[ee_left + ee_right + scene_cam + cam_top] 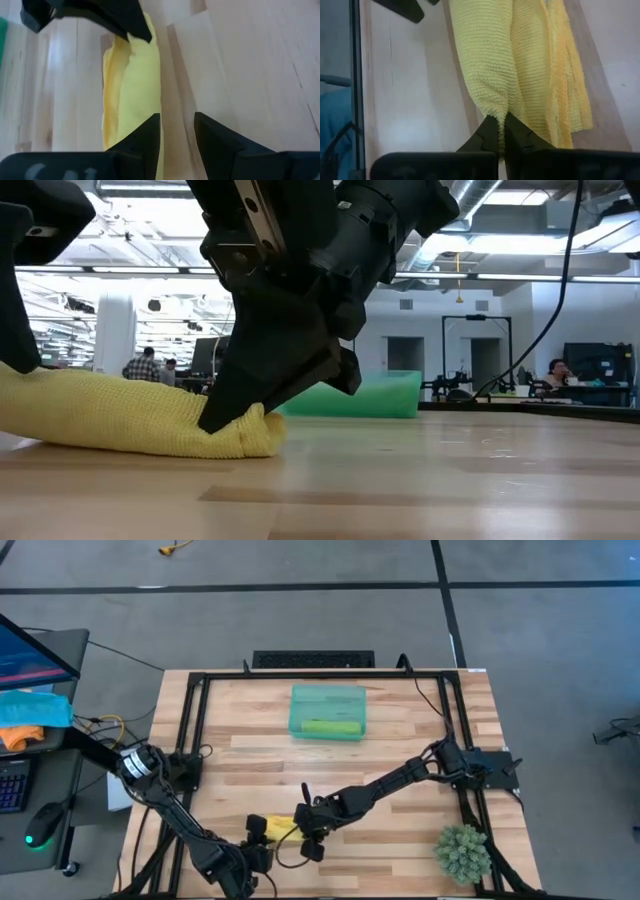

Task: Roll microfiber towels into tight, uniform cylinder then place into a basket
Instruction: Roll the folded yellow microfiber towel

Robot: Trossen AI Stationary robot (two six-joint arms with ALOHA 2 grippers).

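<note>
basket (328, 696) holds rolled green towel (330, 727).

Right hand (501, 131) pinches the rolled yellow towel's (520, 60) end.

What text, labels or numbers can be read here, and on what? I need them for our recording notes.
None can be read. Pale marks on the left gripper housing are too blurred. The yellow towel, basket and table carry no writing.

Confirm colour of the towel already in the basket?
Lime green: the rolled towel in the teal basket, best seen in the high view.
</note>
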